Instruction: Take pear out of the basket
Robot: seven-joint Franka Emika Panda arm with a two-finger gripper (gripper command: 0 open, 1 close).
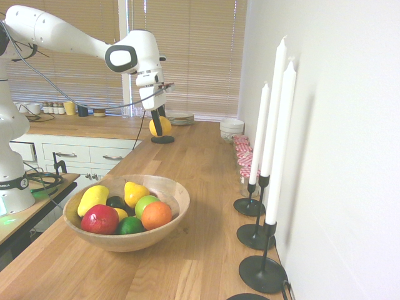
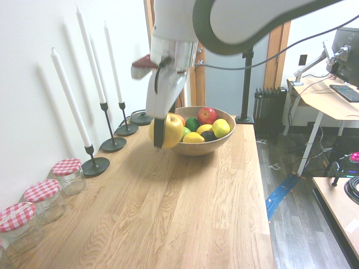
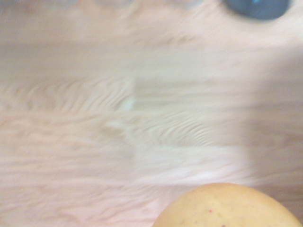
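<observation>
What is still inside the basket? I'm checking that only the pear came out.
The basket holds a red apple, an orange, green fruit, a stemmed yellow fruit and an oval yellow one. Anything beneath them is covered. The fingers hold the pear outside.

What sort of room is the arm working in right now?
Probably a kitchen: a long wooden countertop with white drawer cabinets, stacked plates by the blinds, and gingham-lidded jars along the wall.

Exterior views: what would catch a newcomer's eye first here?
The gripper holds the yellow pear in the air above the wooden countertop, already clear of the basket. That wooden basket, heaped with bright fruit, sits on the counter behind. Tall white candles in black holders line the wall.
</observation>
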